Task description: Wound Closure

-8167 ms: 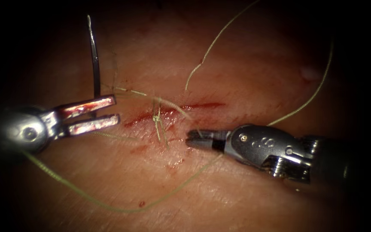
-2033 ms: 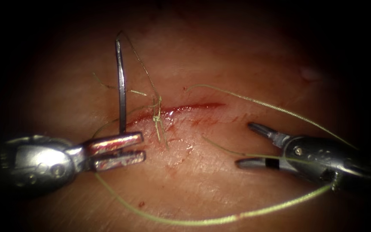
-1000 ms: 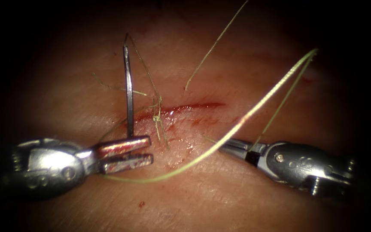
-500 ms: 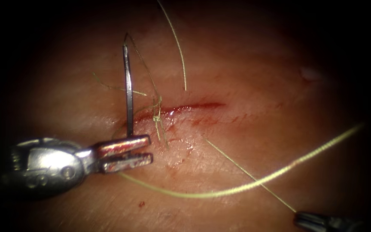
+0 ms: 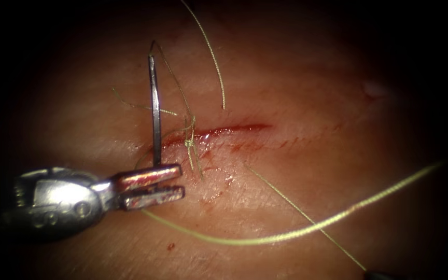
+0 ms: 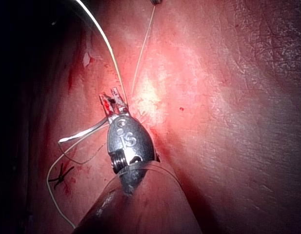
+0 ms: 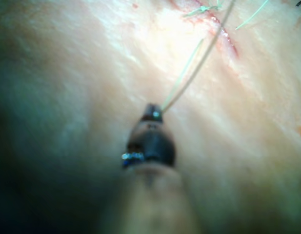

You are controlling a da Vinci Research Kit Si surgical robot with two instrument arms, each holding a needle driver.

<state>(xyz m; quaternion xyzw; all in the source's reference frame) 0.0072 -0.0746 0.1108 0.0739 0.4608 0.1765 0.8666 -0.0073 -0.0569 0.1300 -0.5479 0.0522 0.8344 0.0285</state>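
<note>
The left tool sits at the left end of the cut, jaws shut on the curved needle near its lower end. The needle stands upright, free of the tissue, and thin thread runs from its top end down to a knot on the cut. In the left wrist view the jaws pinch the needle. The right tool is shut on the thread. A thick strand sweeps from under the left tool to the right, and a thin taut strand crosses it.
Red fluid lines the cut and spots the tissue below it. A loose thread end curves down from above toward the cut. Short cut tails hang from the knot.
The right tool shut on the thread and drew it away to the lower right, out past the endoscope view's edge. The left tool and needle have held still over the last second.
</note>
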